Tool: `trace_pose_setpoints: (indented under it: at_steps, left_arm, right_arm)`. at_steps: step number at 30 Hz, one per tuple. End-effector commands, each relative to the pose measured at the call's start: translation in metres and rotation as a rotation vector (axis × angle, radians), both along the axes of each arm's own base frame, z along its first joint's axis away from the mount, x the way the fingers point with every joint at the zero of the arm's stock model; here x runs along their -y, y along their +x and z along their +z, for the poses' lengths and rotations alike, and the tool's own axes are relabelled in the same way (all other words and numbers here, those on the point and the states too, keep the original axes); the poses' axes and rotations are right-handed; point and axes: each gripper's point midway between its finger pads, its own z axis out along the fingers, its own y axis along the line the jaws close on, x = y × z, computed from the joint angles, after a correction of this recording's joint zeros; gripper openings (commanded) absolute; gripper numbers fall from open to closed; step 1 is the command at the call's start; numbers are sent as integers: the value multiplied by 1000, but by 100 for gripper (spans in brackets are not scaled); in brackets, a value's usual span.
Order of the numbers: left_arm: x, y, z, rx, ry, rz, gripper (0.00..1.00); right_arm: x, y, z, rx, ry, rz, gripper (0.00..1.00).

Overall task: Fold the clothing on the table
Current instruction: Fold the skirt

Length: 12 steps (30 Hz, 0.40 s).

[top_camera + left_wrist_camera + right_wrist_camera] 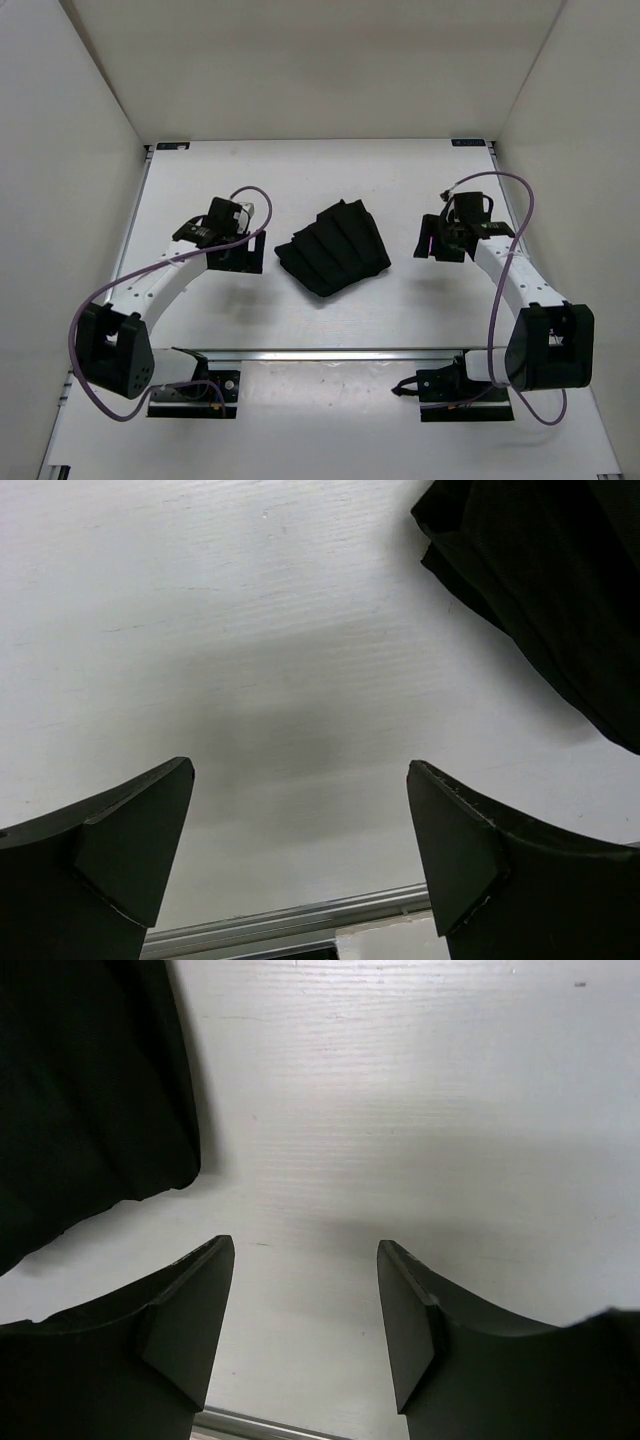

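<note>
**Left claw (pixel 254 250) and right claw (pixel 436 246) both empty, black pleated skirt (pixel 332 248) between them**

From above you see the left claw low over the white table (pixel 330 180), just beside the skirt's left edge. Its wrist camera gives you what the overhead view cannot: the two fingers (pixel 130 840) stand spread wide with nothing but bare tabletop (pixel 250 630) in the gap. A corner of the skirt (pixel 540 590) lies at the upper right of that view, apart from both fingers. A metal rail (pixel 290 920) runs along the bottom edge.

At the middle of the table the skirt lies in a compact, layered heap with its pleats showing as ridges. Only the overhead view shows you that whole shape.

On the right, the other claw sits near the skirt's right side with a strip of table between them. Its own camera shows the fingers (pixel 180 1310) parted, less widely than the left pair, gripping nothing, and the skirt's edge (pixel 80 1090) off to the upper left.
</note>
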Motion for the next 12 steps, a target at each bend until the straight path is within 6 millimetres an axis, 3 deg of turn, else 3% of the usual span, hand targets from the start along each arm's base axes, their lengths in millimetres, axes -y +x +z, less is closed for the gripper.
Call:
trace_pose_setpoints:
  at_steps: [1, 5, 12]
  left_arm:
    - [18, 5, 11, 24, -35, -51, 99]
    - [25, 1, 0, 7, -14, -84, 99]
    - [17, 4, -6, 4, -19, -38, 99]
  right_arm:
    - [-1, 9, 6, 65, 19, -5, 57]
    - [2, 2, -3, 40, 13, -15, 56]
    - [1, -4, -15, 2, -12, -13, 60]
